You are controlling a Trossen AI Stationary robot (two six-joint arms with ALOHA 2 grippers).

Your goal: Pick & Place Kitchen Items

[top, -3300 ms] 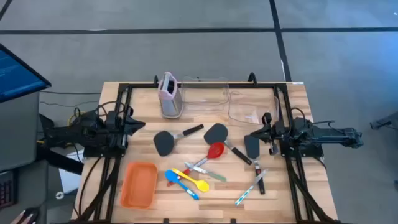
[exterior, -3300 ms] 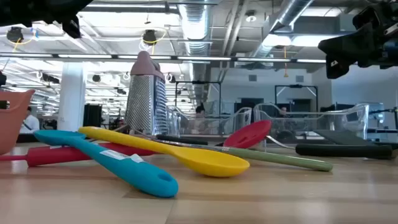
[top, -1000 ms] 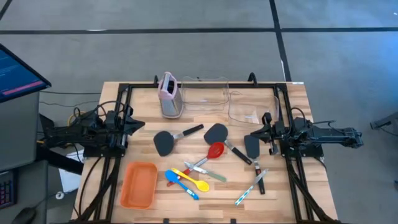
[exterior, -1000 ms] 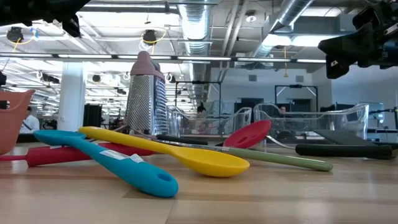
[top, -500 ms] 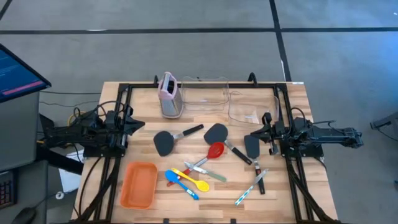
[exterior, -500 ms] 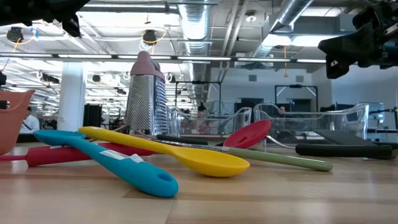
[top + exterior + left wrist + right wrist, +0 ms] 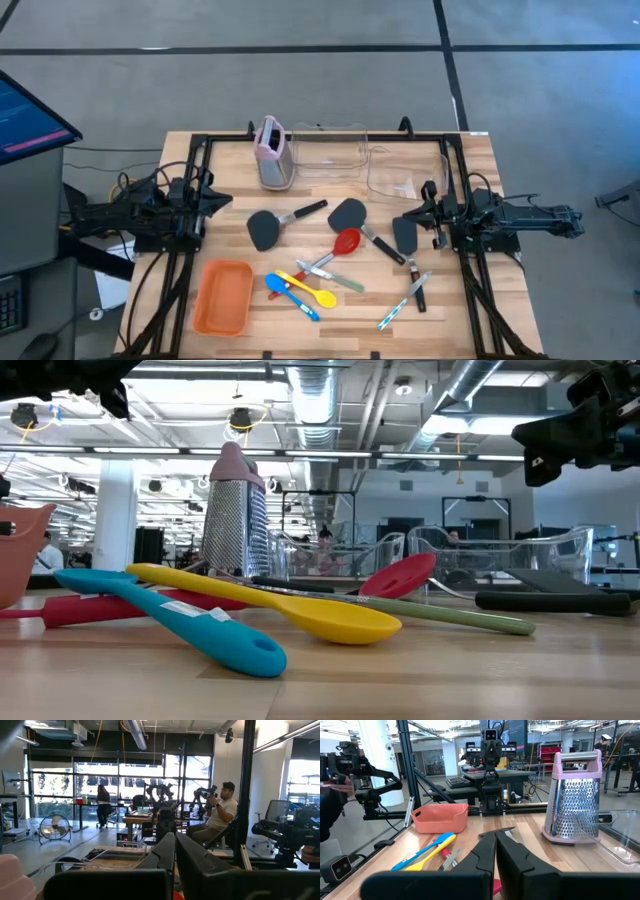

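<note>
The utensils lie loose on the wooden table. One black spatula (image 7: 264, 229) sits mid-table, a second (image 7: 348, 212) lies to its right, and a third (image 7: 405, 236) lies below my right gripper (image 7: 399, 222). The red spoon (image 7: 345, 242) crosses thin tools; the blue spoon (image 7: 284, 288) and yellow spoon (image 7: 310, 292) lie near the front edge. One thin tool lies at the right front. My left gripper (image 7: 224, 200) hangs at the table's left. Both grippers are shut, raised above the table and hold nothing. The wrist views show the left gripper (image 7: 175, 836) and the right gripper (image 7: 496, 834) shut.
An orange tray (image 7: 223, 296) sits at the left front. A pink-topped grater (image 7: 272, 152) stands at the far edge beside two clear bins (image 7: 330, 150), (image 7: 405, 172). A black frame (image 7: 200, 150) rims the table. People show in the room beyond.
</note>
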